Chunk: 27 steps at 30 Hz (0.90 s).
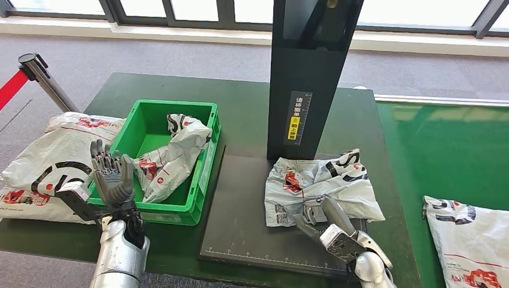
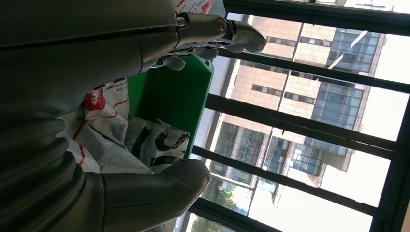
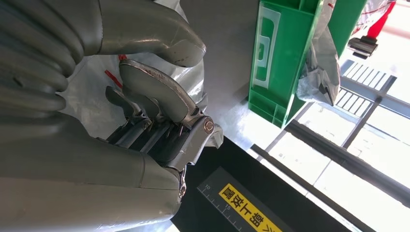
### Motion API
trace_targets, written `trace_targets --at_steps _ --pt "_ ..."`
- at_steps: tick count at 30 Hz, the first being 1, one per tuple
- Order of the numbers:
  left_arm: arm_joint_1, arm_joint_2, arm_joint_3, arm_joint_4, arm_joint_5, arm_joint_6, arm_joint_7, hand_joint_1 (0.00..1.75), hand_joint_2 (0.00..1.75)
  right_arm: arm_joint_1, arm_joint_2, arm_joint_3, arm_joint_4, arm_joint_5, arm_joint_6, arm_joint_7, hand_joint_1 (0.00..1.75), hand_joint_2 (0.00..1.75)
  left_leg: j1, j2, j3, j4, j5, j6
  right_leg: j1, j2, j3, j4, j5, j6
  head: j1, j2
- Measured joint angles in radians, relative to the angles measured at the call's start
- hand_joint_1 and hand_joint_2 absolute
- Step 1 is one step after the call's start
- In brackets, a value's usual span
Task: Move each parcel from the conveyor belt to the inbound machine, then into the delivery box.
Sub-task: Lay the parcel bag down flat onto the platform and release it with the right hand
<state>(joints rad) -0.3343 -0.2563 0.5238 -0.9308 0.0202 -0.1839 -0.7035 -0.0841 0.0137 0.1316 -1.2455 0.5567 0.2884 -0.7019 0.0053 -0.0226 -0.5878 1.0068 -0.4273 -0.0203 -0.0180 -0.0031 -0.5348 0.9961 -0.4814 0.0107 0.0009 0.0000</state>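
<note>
One parcel [image 1: 173, 155] already lies in the green delivery box [image 1: 200, 179] at left; a second parcel [image 1: 321, 185] rests on the inbound machine's black platform [image 1: 240, 222], and a third parcel [image 1: 471, 237] waits on the conveyor belt [image 1: 444, 150] at right. The right hand [image 1: 321, 221] curls onto the platform parcel's near edge. The left hand [image 1: 112, 175] is raised upright before the box, fingers spread, holding nothing.

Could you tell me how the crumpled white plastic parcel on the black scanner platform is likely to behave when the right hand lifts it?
The crumpled white plastic parcel will probably sag and fold rather than stay flat, since its film is already wrinkled and lies limp. It looks fairly light for its size, being thin and flat. The glossy film may slip between the fingers of the right hand, which is closed on its near edge.
</note>
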Motion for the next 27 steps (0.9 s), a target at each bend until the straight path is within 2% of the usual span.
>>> trace_targets --at_steps 27 --pt "0.0 0.001 0.0 0.001 0.0 0.0 0.0 0.0 1.75 0.0 -0.001 0.0 0.0 0.0 0.0 0.0 1.75 1.75 0.0 0.0 0.0 0.0 0.0 0.0 0.0 0.0 0.0 0.0 0.0 0.0 0.0 0.0"
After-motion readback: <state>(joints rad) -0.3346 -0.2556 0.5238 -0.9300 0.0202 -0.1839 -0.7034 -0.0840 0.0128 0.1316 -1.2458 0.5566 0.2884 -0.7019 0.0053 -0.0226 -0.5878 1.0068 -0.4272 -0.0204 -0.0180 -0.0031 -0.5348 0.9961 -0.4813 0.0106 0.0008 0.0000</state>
